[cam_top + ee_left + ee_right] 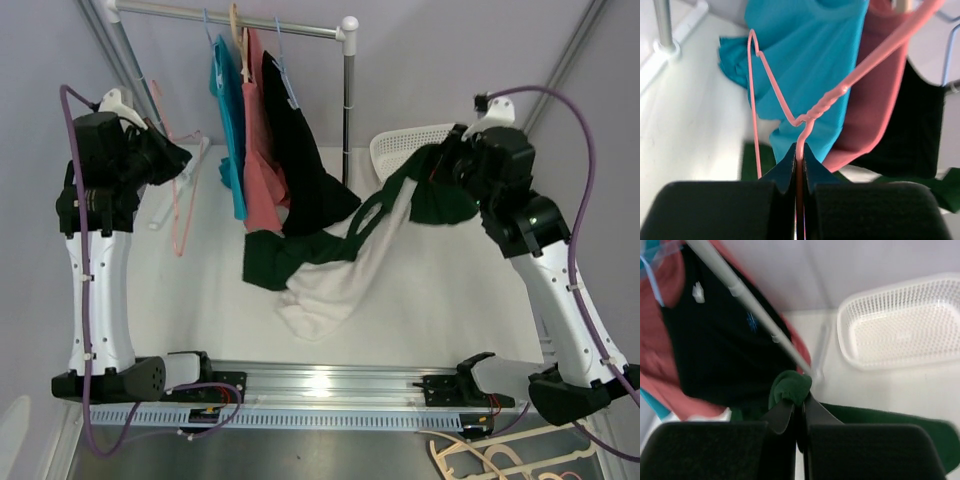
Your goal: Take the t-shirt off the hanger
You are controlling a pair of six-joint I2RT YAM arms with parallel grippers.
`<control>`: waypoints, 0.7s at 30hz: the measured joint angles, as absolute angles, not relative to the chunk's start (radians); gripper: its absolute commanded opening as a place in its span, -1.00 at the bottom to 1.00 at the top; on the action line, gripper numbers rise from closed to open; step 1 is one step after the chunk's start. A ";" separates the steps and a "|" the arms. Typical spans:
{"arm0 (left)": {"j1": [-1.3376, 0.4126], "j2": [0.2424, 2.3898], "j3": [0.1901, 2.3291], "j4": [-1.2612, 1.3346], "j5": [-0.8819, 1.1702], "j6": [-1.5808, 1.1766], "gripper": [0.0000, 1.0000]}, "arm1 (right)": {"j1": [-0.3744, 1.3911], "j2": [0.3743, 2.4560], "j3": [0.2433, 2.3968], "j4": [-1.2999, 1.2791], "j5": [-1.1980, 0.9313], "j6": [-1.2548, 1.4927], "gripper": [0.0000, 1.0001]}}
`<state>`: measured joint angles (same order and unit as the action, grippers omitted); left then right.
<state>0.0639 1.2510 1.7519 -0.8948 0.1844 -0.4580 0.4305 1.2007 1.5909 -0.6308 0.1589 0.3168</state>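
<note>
Plainly the separating step is at its end. The left gripper (pixel 172 160) has its fingers pressed tight on the twisted neck of the thin pink wire hanger (pixel 860 72), and in the top view that hanger hangs bare below it, over the left side of the white table (pixel 450 300). No cloth is on the wire that I can see.

The dark green t-shirt (pixel 440 200) is on the other side. The right gripper (pixel 801 400) has its fingers closed on a bunched fold of it, held up near the white perforated plastic basket (pixel 900 361). From there the shirt drapes down and leftward to the middle of the table. Its lower end lies crumpled there, its white part beside the green and just under the clothes on the rack. Shirt and hanger are well apart and nothing joins them.

On the metal rail (pixel 240 20) a teal garment (pixel 228 130), a salmon-pink garment (pixel 262 150) and a black garment (pixel 300 160) hang side by side.

I judge the task all but done. What remains is to set things down. The right arm needs to draw the shirt's trailing end clear of the black garment's hem before letting go. The left arm needs a free spot for the hanger, away from the hanging clothes, so the hook does not catch them.
</note>
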 measured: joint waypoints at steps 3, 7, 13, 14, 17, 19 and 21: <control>0.066 1.261 1.824 -0.893 0.156 -0.450 -0.99 | 0.386 1.281 1.747 -0.595 0.133 0.303 -1.00; 0.086 1.286 1.919 -0.884 0.136 -0.443 -0.99 | 0.334 1.469 2.030 -0.539 0.123 0.287 -1.00; 0.103 1.363 1.973 -0.879 0.111 -0.440 -0.99 | 0.278 1.686 2.204 -0.345 0.182 0.262 -1.00; 0.103 1.373 1.972 -0.881 0.106 -0.438 -0.99 | 0.272 1.710 2.213 -0.309 0.195 0.254 -1.00; 0.106 1.386 1.961 -0.875 0.082 -0.432 -0.99 | 0.258 1.788 2.244 -0.177 0.223 0.221 -1.00; 0.111 1.388 1.958 -0.863 0.070 -0.424 -0.99 | 0.249 1.847 2.296 -0.108 0.235 0.198 -1.00; 0.116 1.389 1.958 -0.837 0.056 -0.417 -0.99 | 0.234 1.914 2.383 -0.036 0.234 0.182 -1.00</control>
